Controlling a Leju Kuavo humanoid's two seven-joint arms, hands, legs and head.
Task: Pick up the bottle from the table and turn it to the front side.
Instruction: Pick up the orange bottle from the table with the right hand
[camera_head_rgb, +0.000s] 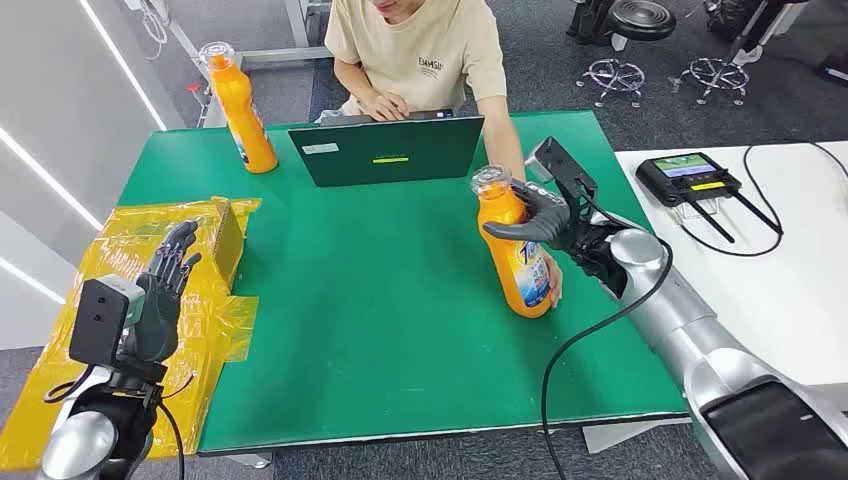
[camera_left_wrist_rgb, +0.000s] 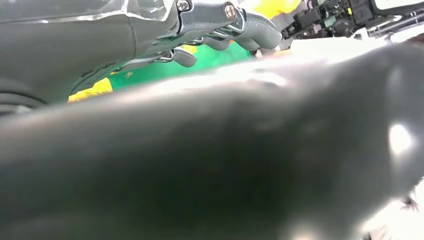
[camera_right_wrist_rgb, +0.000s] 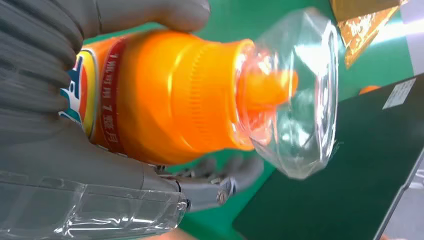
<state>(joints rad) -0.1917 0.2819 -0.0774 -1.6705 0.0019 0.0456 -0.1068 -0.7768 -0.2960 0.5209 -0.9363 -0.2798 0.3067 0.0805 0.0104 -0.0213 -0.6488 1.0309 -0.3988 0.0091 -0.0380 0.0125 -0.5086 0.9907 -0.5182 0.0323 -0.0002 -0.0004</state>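
Bottle (camera_head_rgb: 517, 255), gripped by right robot hand (camera_head_rgb: 548, 222)

You are in a robot lab or test room: a green-covered table (camera_head_rgb: 400, 330) on grey carpet, a person (camera_head_rgb: 420, 55) working at a laptop (camera_head_rgb: 385, 150) at its far edge, a cabled controller (camera_head_rgb: 688, 178) on the white side table (camera_head_rgb: 790, 290), and stools (camera_head_rgb: 640, 40) behind.

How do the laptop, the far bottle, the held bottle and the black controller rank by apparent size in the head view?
1. laptop
2. held bottle
3. far bottle
4. black controller
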